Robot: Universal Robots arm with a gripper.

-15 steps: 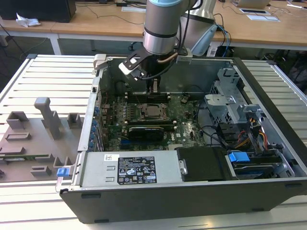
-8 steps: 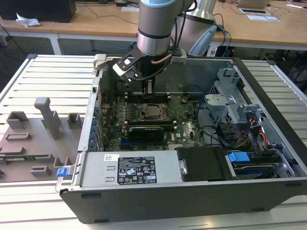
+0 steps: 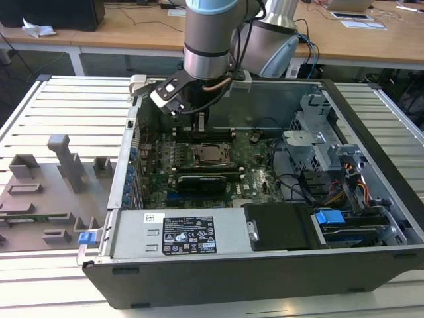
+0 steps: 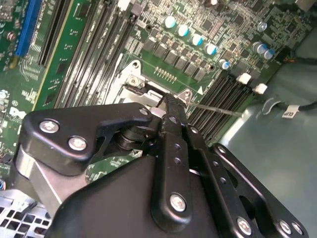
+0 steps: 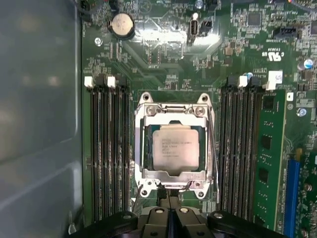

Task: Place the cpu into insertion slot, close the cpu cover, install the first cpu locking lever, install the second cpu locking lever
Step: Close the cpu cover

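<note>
Inside the socket (image 5: 143, 191) lies the chip (image 5: 171, 148), with the cover frame (image 5: 139, 148) down around it. Just beside the socket's edge, the claw (image 5: 169, 208) has its fingers pressed together. The wire lever (image 4: 218, 110) nearby looks thin, stiff and springy, best taken at its end.

We see the cpu (image 5: 174, 150) lying in the slot (image 5: 147, 148), the cover (image 5: 173, 110) down around it, memory slots (image 5: 106, 153) on both sides. The gripper (image 5: 168, 201) sits at the cover's edge. The case (image 3: 265, 271) lies on the counter (image 3: 66, 112), with a plate (image 3: 40, 199) beside it at the exterior view's left.
</note>
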